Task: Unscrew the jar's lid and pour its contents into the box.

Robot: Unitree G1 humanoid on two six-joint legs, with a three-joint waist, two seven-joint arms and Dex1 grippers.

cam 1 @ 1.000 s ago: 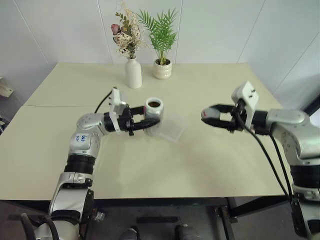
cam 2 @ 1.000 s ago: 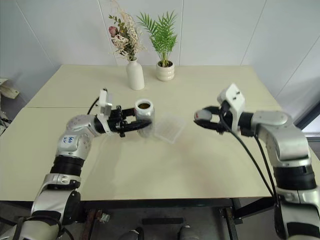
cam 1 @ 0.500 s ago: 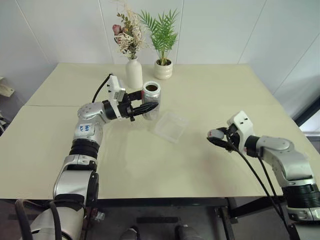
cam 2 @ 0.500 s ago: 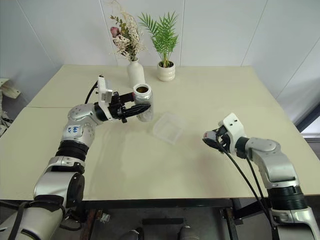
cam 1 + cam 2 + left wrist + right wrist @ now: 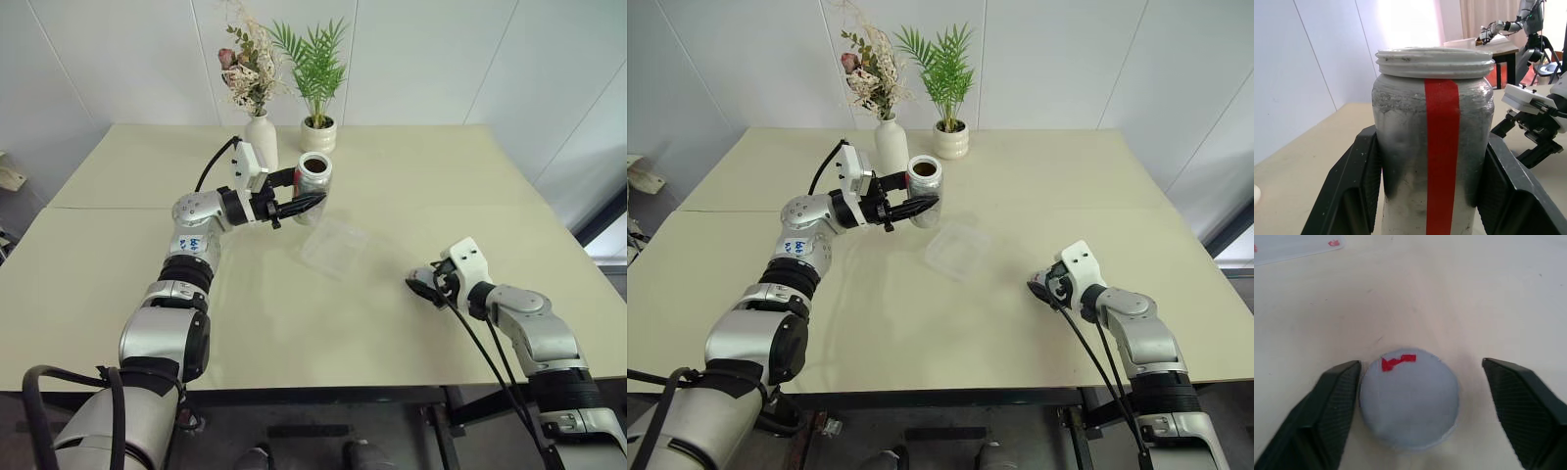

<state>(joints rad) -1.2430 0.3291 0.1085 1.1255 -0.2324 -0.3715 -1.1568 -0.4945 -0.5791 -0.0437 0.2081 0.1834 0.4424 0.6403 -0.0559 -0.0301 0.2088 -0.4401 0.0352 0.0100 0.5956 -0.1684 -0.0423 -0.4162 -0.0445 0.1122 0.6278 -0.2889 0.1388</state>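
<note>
Two sets of jaws at work over the table (image 5: 294,323). Left gripper (image 5: 312,199) clamped on the jar (image 5: 314,176), held upright and open-mouthed above the table, just beyond the clear box (image 5: 334,247) and near the white vase (image 5: 261,139). Right gripper (image 5: 1422,404) spread wide, low over the table, with the lid (image 5: 1408,398) lying flat between the fingers (image 5: 1332,406), touching one and apart from the other. Contents not discernible inside the dark mouth.
</note>
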